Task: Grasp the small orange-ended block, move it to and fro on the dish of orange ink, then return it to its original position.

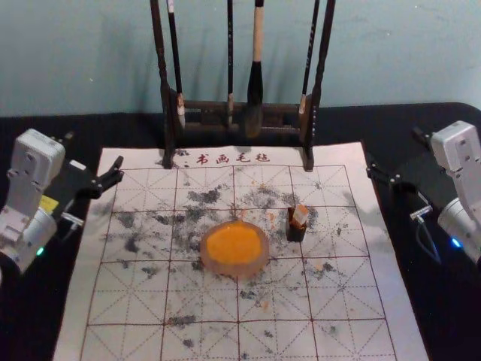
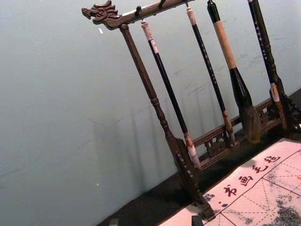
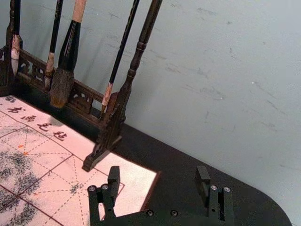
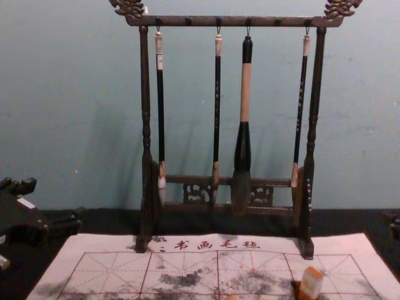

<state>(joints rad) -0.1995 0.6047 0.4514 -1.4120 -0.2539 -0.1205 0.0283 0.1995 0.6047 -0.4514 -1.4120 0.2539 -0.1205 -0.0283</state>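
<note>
The small block (image 1: 301, 215), pale with orange on its end, stands tilted in a small dark holder (image 1: 295, 232) right of the round dish (image 1: 213, 263) of orange ink. In the chest view the block (image 4: 310, 283) leans at the lower right. My left gripper (image 1: 92, 156) is open beyond the mat's left edge, away from dish and block; its fingertips peek in at the bottom of the left wrist view (image 2: 155, 221). Off the mat's right edge is my right gripper (image 1: 396, 153), also open, and in the right wrist view the right gripper (image 3: 158, 174) has nothing between its fingers.
A dark wooden rack (image 1: 167, 124) with several hanging brushes stands at the mat's far edge, before the wall. The white gridded mat (image 1: 120, 301), stained with ink, lies over the black table (image 1: 37, 316).
</note>
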